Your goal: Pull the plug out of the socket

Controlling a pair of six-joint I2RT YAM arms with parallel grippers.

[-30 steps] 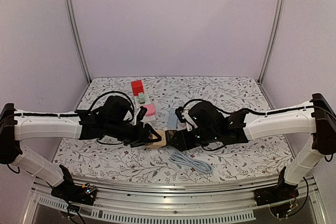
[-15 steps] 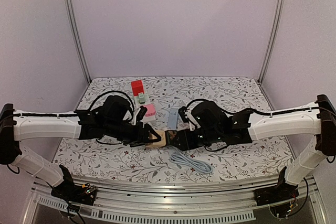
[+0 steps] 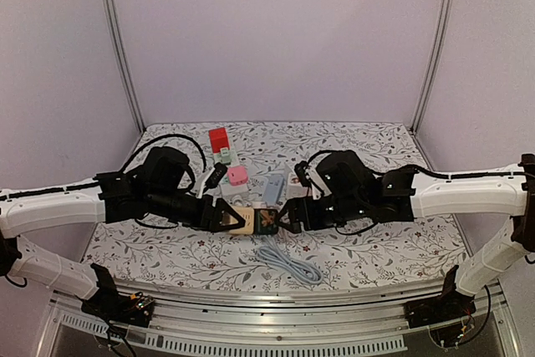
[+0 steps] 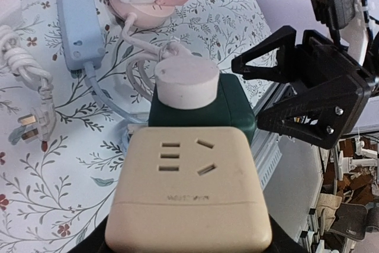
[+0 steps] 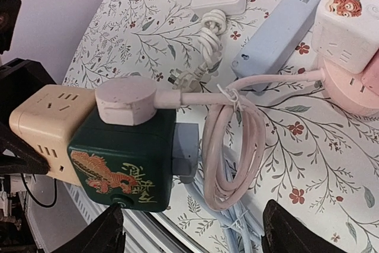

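My left tool (image 3: pixel 226 217), centre-left of the overhead view, is clenched on the cream plastic cube socket (image 3: pixel 243 221), gripping it by two sides. In the left wrist view my fingers only just show at the bottom corners. The cube looks raised off the floral-patterned desk (image 3: pixel 376 257).

The dark green cube adapter (image 3: pixel 267 221), with a gold-and-red print on one face, sits flush against the cream cube's right side, and the two are joined. A white round plug (image 4: pixel 186 81) is seated on top of the green cube. Its pink-white cord (image 5: pixel 234 146) hangs in a tied coil and runs to the round pink base (image 5: pixel 355 87) at the right edge of the right wrist view. A grey-blue plug (image 5: pixel 185 152) sits in the green cube's side face, next to the coil.

My right tool (image 3: pixel 292 215), just right of centre, is released with its jaws spread wide. The tips are just beside the green cube's far side; I cannot tell if they touch it.

Upper middle of the overhead view: red block (image 3: pixel 219 138), small pink cube (image 3: pixel 238 175), long light-blue power strip (image 3: pixel 273 187), white cube with a cartoon print (image 5: pixel 349 25).

A light-blue cable (image 3: pixel 288 261) lies looped on the desk below both tools.
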